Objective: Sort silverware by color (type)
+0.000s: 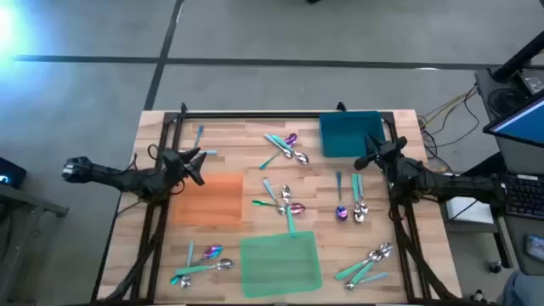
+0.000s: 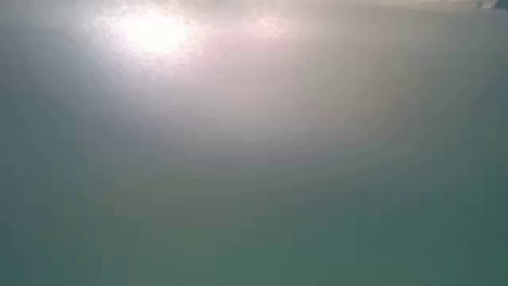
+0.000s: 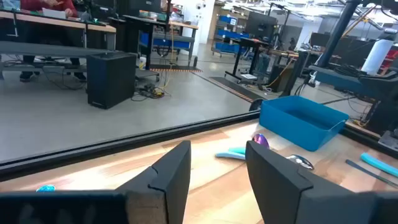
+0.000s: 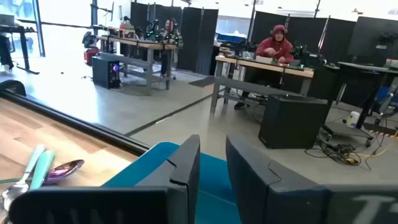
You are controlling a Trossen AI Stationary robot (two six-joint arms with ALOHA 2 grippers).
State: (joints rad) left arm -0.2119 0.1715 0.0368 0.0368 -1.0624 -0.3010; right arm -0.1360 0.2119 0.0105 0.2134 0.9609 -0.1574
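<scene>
The left gripper (image 1: 197, 166), fingers spread and holding nothing, hangs above the table's (image 1: 229, 144) left side by the orange mat (image 1: 210, 198). The right gripper (image 1: 371, 153), fingers slightly parted and empty, hovers at the teal bin's (image 1: 348, 134) right edge, far right. The bin looks empty. Silverware (image 1: 285, 200) lies scattered mid-table and near both front corners, around the green mat (image 1: 280, 263).
</scene>
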